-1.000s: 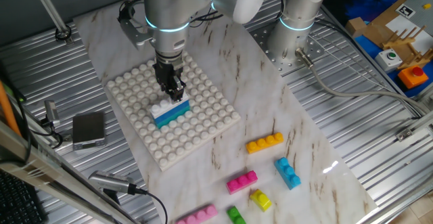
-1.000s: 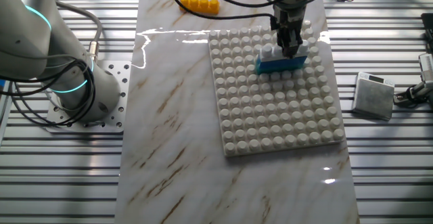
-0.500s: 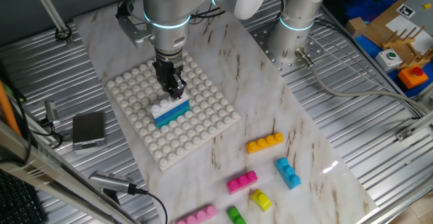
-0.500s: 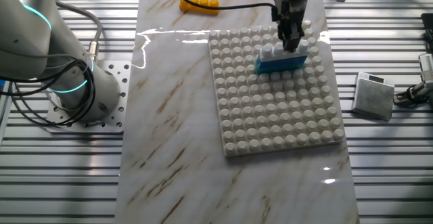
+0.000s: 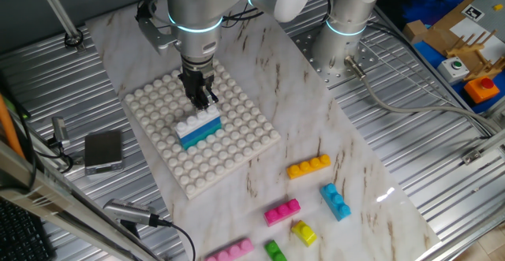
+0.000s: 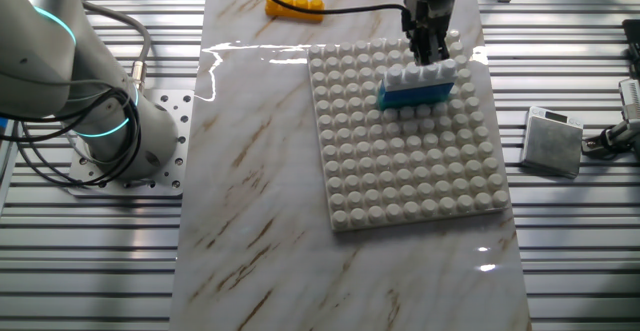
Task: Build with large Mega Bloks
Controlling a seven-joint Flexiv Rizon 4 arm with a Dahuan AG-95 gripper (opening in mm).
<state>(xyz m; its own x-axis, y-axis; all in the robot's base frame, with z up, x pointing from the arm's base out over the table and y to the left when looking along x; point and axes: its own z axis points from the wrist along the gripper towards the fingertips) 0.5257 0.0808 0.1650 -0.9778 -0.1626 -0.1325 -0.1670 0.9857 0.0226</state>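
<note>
One fixed view shows the gripper [image 5: 203,98] pointing down over the white studded baseplate [image 5: 237,151], well above a stack of bricks. The stack consists of a white brick [image 5: 197,122] seated on a blue brick, with a teal brick forming the bottom layer. The stack stands near one edge of the baseplate. The fingertips are well above the white brick, not touching it. The fingers are close together with nothing visible between them; whether they are fully pressed together cannot be determined from either view.

Loose bricks lie on the marble tabletop [image 5: 347,151], well apart from the baseplate:
- an orange brick [image 5: 308,166]
- a blue stepped brick [image 5: 335,201]
- a magenta brick [image 5: 282,211]
- a yellow brick [image 5: 304,232]
- a green brick [image 5: 274,251]
- a pink brick [image 5: 230,250] at the lower frame edge

The other fixed view shows the same stack from the opposite side: the white brick [image 6: 422,74] above the blue brick [image 6: 415,95], near the far edge of the baseplate [image 6: 400,171]. The gripper [image 6: 431,53] hangs directly behind the stack. The orange brick [image 6: 295,7] lies beyond the baseplate. A small grey box [image 6: 553,141] rests on the ribbed metal surface beside the tabletop.
</note>
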